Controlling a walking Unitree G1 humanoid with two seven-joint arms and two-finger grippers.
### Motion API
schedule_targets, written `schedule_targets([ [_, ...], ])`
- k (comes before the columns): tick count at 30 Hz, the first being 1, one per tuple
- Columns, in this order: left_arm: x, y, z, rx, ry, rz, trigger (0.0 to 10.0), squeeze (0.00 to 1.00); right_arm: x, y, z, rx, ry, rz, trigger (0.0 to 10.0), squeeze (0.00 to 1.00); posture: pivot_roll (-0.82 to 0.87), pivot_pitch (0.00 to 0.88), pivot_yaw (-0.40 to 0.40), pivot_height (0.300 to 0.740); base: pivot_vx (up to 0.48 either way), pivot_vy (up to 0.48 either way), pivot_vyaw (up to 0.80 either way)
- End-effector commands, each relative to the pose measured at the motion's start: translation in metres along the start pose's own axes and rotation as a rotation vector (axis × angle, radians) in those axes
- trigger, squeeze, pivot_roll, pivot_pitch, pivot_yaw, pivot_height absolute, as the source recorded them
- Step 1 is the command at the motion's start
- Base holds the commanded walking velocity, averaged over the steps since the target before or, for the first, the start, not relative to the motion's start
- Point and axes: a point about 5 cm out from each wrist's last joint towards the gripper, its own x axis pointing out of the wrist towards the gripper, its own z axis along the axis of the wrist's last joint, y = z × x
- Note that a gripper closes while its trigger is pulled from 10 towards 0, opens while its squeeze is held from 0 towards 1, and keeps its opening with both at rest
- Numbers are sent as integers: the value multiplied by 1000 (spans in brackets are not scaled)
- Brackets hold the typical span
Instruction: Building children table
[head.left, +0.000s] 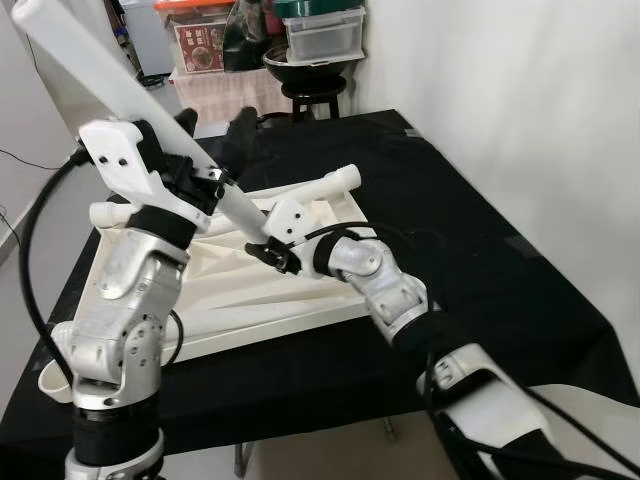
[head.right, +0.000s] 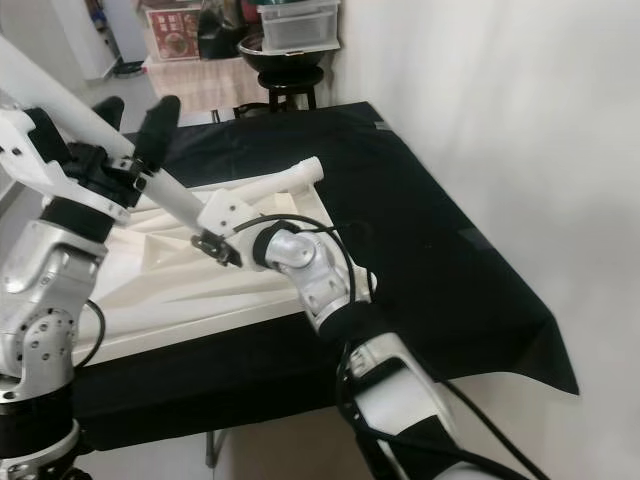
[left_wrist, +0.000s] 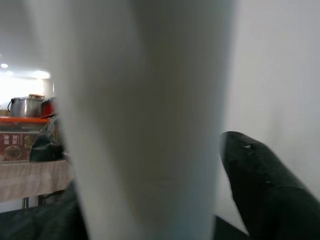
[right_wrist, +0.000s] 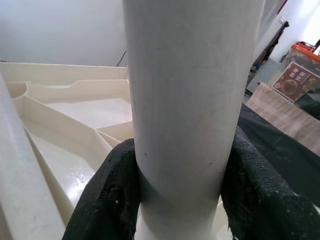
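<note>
Left eye view: a white plastic tabletop (head.left: 270, 290) lies upside down, ribs upward, on a table draped in black cloth (head.left: 470, 250). A long white table leg (head.left: 130, 95) slants up from the tabletop toward the upper left. The left gripper (head.left: 215, 135) is open around it partway up, its 2 black fingers on either side of the tube. The right gripper (head.left: 262, 243) grasps the same leg near its lower end, close above the tabletop. Another white leg (head.left: 320, 185) lies along the far edge of the tabletop.

Left wrist view: the leg is a pale, blurred column, 1 black finger (left_wrist: 270, 190) beside it.

Right wrist view: the leg stands between both black fingers (right_wrist: 107, 195), which press its sides, directly above the ribbed underside of the tabletop.
</note>
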Motion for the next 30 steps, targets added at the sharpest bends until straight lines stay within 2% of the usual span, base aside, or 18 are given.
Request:
schedule_targets([
  [1,0,1,-1,-2,20,-16,0,0,5,7,11,-24,-41,28,10000,0,-61,0,111,740,0,0,0],
  [14,4,0,6,15,37,-52,0,0,5,11,11,33,-82,-32,10000,0,-45,0,130,740,0,0,0],
  [15,4,0,5,12,40,-59,0,0,6,11,12,52,-92,-24,10000,992,-49,0,126,740,0,0,0],
  [20,6,-2,-1,-15,56,-78,0,0,6,12,17,54,-132,0,10000,1000,-57,0,123,740,0,0,0],
  [23,6,-5,-4,-46,61,-94,0,0,7,12,17,43,-134,7,10000,1000,-63,0,123,740,0,0,0],
  [25,8,-10,-5,-129,52,-104,0,0,8,15,17,28,-126,20,10000,1000,-86,0,127,740,0,0,0],
  [29,10,-12,-5,-160,45,-106,0,0,7,15,16,16,-121,23,10000,1000,-83,0,123,740,0,0,0],
  [30,12,-15,-5,-198,37,-112,0,0,7,17,13,7,-102,32,10000,0,-72,0,115,740,0,0,0],
])
